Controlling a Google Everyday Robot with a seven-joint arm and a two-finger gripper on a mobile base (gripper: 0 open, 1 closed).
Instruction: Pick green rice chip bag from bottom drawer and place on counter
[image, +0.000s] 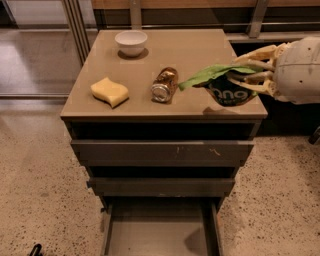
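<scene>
Camera view, gripper (239, 74) over counter (200, 42), clasping part-hidden green bag (226, 95)
</scene>
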